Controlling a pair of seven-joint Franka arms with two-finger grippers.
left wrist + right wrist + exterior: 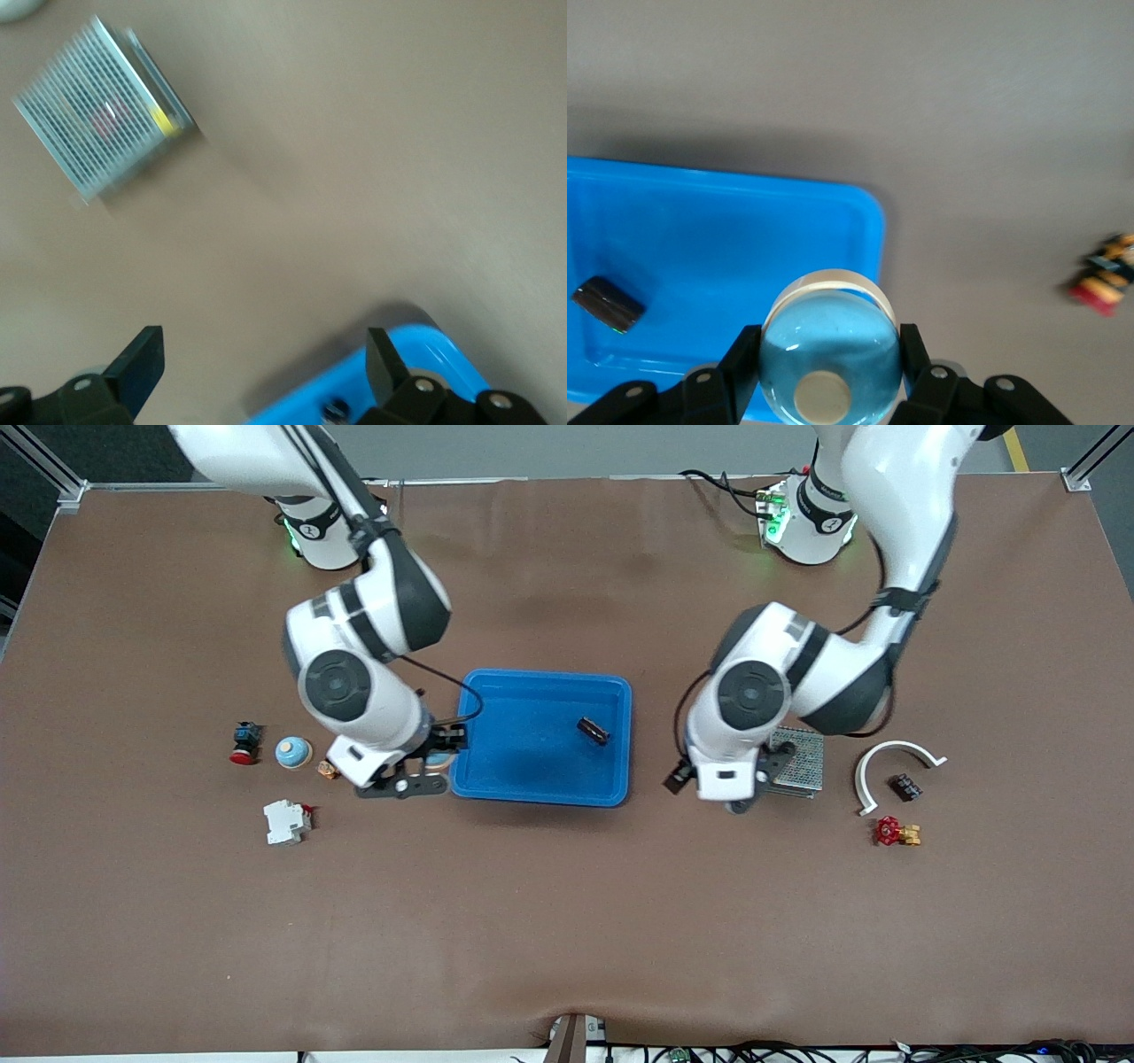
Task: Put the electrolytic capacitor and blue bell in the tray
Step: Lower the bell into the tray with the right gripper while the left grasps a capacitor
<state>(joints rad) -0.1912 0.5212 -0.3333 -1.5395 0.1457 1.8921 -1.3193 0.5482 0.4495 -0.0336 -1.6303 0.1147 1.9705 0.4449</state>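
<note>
The bright-blue tray (496,779) lies mid-table. A dark cylindrical capacitor (594,731) lies in it toward the left arm's end; it also shows in the right wrist view (608,304). My right gripper (434,766) is shut on a blue bell (830,354) with a pale knob. It holds the bell over the tray's rim (868,221) at the right arm's end. My left gripper (709,793) is open and empty over bare table beside the tray's other end. Its fingers (142,363) stand wide apart, with the tray corner (354,390) by one of them.
A second blue bell (292,752), a red push button (245,742), a small orange part (328,769) and a white breaker (285,821) lie toward the right arm's end. A metal grille box (797,762), a white curved piece (895,766) and a red valve (889,831) lie toward the left arm's end.
</note>
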